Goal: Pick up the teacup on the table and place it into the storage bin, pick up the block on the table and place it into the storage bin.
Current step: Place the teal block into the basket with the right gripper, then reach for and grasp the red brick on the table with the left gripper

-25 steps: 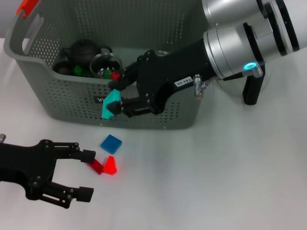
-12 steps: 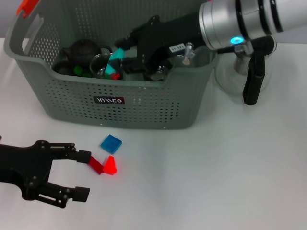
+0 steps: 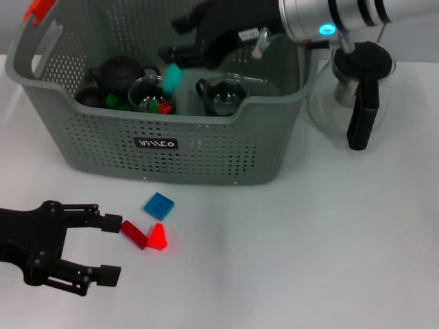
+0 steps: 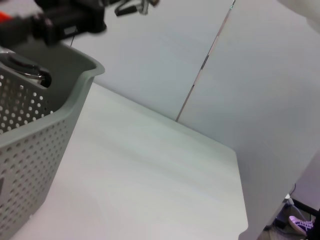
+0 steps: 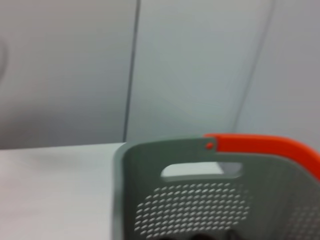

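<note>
Block (image 3: 171,75) below right pincer (image 3: 180,41)

Blocks (image 3: 152,223) before storage bin (image 3: 206,147) (teacups (image 3: 221,94) inside) — kettle (image 3: 357,89) right

Bright, even light falls from above on the white bench (image 3: 309,260), leaving only faint soft shadows, while the falling teal block (image 3: 172,75) smears with motion blur and the right wrist view shows the storage bin (image 5: 200,200) soft and out of focus.
</note>
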`<action>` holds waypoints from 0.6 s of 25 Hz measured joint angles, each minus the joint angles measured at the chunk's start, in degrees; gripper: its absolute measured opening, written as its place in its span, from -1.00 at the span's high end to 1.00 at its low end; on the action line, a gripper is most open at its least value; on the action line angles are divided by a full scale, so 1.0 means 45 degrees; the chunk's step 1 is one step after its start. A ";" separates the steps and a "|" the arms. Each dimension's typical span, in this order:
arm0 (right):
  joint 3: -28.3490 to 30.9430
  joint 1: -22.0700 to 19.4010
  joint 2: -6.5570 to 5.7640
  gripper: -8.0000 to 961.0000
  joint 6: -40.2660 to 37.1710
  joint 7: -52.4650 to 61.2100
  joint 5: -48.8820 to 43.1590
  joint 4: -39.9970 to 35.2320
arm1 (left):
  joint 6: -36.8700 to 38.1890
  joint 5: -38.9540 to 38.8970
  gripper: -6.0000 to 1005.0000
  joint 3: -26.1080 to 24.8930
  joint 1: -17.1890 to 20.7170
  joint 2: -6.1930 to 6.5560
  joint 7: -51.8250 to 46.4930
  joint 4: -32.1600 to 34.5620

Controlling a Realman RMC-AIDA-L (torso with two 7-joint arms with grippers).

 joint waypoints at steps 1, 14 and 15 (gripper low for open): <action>0.0086 0.0024 -0.0004 -0.11 0.0166 0.0000 0.0001 0.0015 | -0.0008 0.0015 -0.80 -0.0007 0.0001 0.0033 0.0011 0.0000; 0.0970 -0.1424 -0.0032 -0.82 -0.1142 -0.0306 0.2370 -0.1791 | -0.0079 0.0020 -0.80 -0.0406 -0.0083 0.0387 -0.0029 -0.0121; 0.1150 -0.1654 -0.0027 -0.86 -0.1667 -0.0307 0.2557 -0.2091 | -0.0080 0.0040 -0.80 -0.0376 -0.0115 0.0393 -0.0067 -0.0193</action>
